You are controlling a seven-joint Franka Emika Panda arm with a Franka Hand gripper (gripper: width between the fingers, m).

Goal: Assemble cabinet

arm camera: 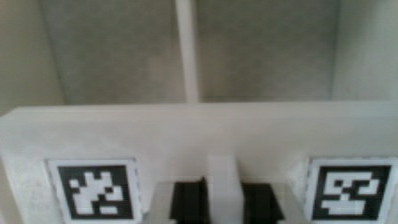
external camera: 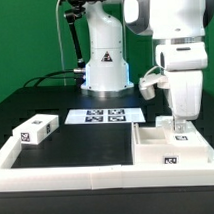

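The cabinet body [external camera: 157, 151], a large white hollow box with tags, lies on the black table at the exterior view's right. My gripper [external camera: 180, 124] reaches straight down onto the middle of its right side. In the wrist view the body [arm camera: 196, 135] fills the frame, with one tag [arm camera: 93, 188] on one side and another tag [arm camera: 350, 185] on the other. My gripper [arm camera: 224, 206] has its dark fingers [arm camera: 187, 203] close on either side of a thin white wall of the body. A smaller white tagged block [external camera: 34, 129] lies apart at the exterior view's left.
The marker board [external camera: 103, 117] lies flat in front of the robot's base [external camera: 104, 70]. A low white rim [external camera: 67, 177] edges the table along the front and left. Cables hang behind the base.
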